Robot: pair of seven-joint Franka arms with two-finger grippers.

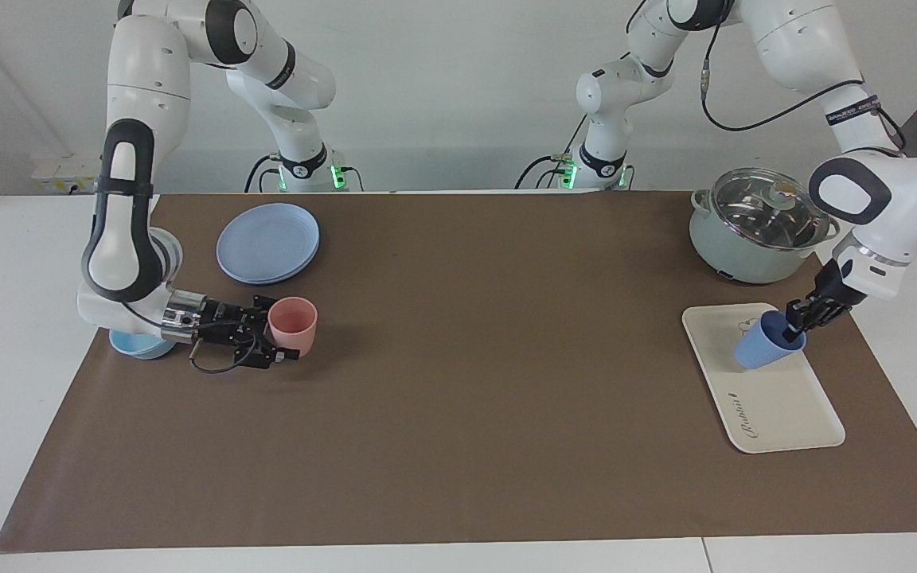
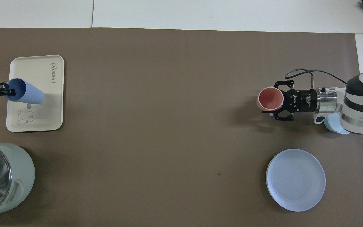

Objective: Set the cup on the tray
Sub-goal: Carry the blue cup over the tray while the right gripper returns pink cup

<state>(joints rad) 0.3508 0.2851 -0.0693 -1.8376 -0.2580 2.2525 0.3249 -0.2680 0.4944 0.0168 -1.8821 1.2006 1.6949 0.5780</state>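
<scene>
The periwinkle-blue cup hangs tilted over the cream tray, at the tray's end nearer the robots. My left gripper is shut on its rim, one finger inside the mouth. I cannot tell whether the cup's base touches the tray. In the overhead view the cup lies across the tray, just above the bear drawing, with the left gripper at its mouth. My right gripper holds an upright pink cup above the table and is moving it.
A pale-green pot with a glass lid stands close to the tray, nearer the robots. A round blue plate and a light-blue bowl under the right wrist lie toward the right arm's end.
</scene>
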